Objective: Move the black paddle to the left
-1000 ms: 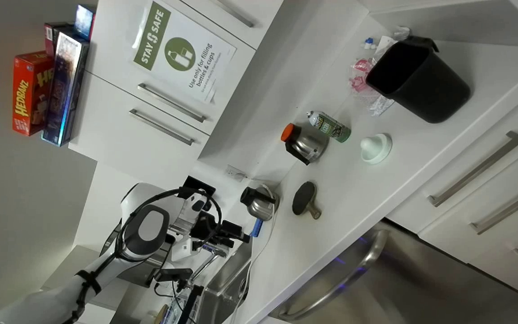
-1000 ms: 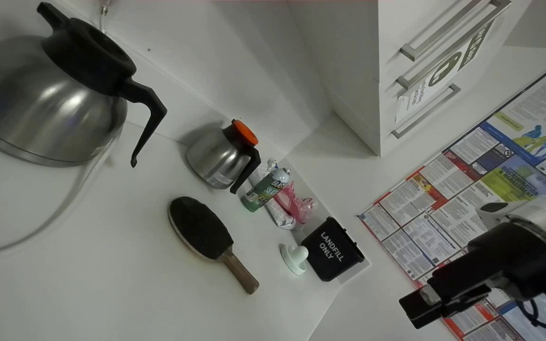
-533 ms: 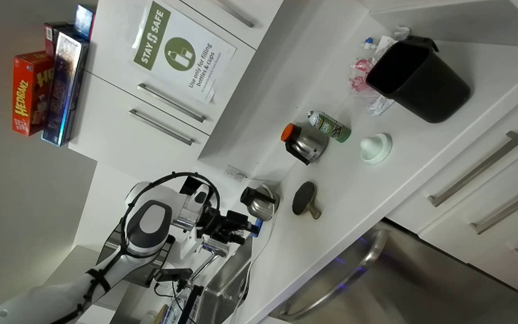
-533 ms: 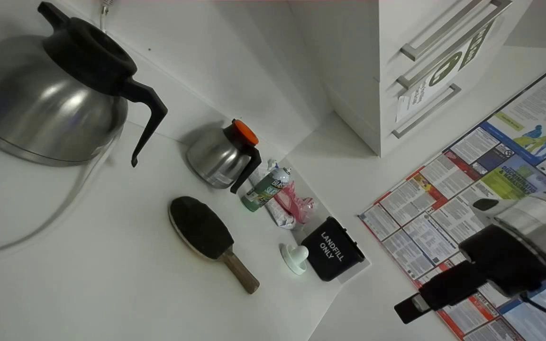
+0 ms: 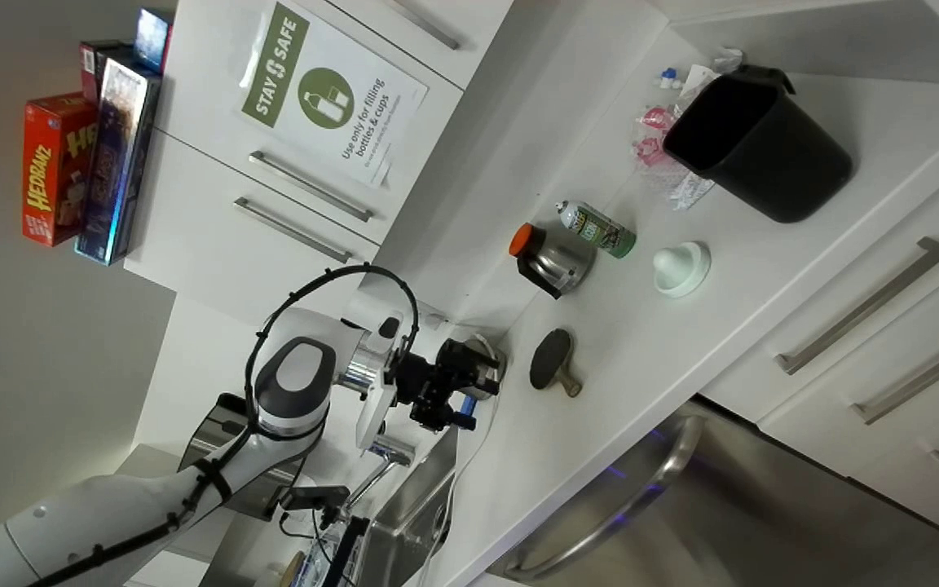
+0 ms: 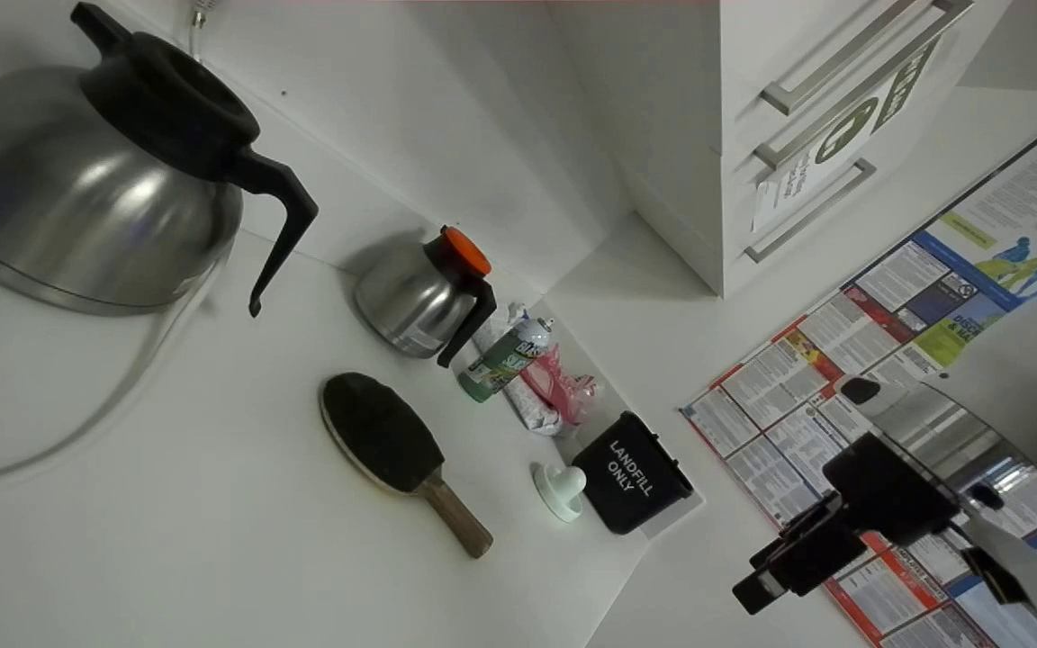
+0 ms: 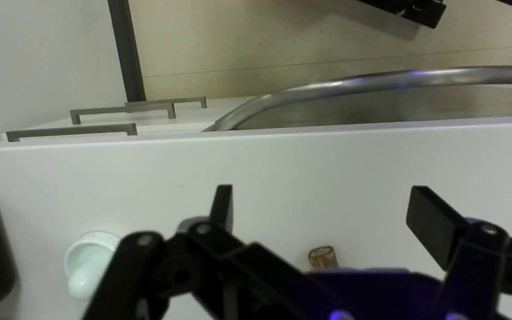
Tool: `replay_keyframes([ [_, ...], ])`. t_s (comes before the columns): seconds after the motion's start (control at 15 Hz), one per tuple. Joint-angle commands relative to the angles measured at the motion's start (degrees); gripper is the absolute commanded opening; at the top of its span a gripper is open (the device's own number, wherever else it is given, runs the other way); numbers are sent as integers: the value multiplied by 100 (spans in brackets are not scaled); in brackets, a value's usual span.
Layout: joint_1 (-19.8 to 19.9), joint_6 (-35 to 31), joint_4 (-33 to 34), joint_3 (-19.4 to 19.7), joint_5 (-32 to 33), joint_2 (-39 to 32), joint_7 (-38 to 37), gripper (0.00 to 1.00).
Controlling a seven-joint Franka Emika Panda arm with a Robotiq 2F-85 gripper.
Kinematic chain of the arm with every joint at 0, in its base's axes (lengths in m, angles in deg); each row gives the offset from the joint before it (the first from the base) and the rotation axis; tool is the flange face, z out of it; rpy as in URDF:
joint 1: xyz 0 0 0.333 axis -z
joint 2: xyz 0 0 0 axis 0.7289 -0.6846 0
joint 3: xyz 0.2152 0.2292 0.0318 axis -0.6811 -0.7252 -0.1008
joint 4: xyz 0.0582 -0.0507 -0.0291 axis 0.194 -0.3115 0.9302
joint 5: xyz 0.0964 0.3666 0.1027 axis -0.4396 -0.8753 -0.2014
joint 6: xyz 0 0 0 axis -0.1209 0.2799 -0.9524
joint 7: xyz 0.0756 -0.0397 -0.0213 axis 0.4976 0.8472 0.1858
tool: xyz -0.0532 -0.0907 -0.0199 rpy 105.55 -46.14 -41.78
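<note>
The black paddle has a flat dark oval face and a short wooden handle. It lies flat on the white counter in both exterior views, on the face [image 5: 551, 359] and on the face [image 6: 382, 430]. In the wrist view only the end of its wooden handle [image 7: 322, 257] shows; the rest is hidden behind the gripper body. My gripper [image 7: 319, 209] is open, with its two fingers wide apart and nothing between them. In an exterior view the gripper [image 5: 481, 405] hangs in the air to the left of the paddle. It also shows in an exterior view [image 6: 757, 589], apart from the paddle.
A large steel carafe [image 6: 95, 198] and a smaller orange-topped carafe [image 6: 406, 301] stand along the wall. A spray can [image 6: 505, 360], a pale green juicer-like piece [image 5: 681, 269] and a black bin [image 5: 763, 147] stand beyond. A white cable [image 5: 469, 465] crosses the counter near the sink.
The arm has moved right, toward the paddle, in an exterior view, and the gripper has turned somewhat. The paddle and the other objects have not moved.
</note>
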Motion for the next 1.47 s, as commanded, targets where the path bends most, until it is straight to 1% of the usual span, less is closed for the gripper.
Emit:
replay_keyframes([
  [0.0, -97, -253, 221, 25, 33, -383, 309, 100],
  [0.27, -261, -954, 612, 133, -91, -1236, 1226, 100],
  [0.4, -253, -1263, 853, 102, -131, -1758, 1505, 100],
  [0.6, -271, -1581, 1313, 27, -463, -2540, 2067, 100],
  [0.8, -176, -1643, 1942, -119, -689, -3307, 2419, 100],
  [1.0, -61, -1539, 2601, -239, -774, -3977, 2560, 100],
  [1.27, 59, -1501, 3289, -397, -742, -4747, 2524, 100],
  [1.4, 104, -1479, 3504, -443, -691, -5036, 2463, 100],
])
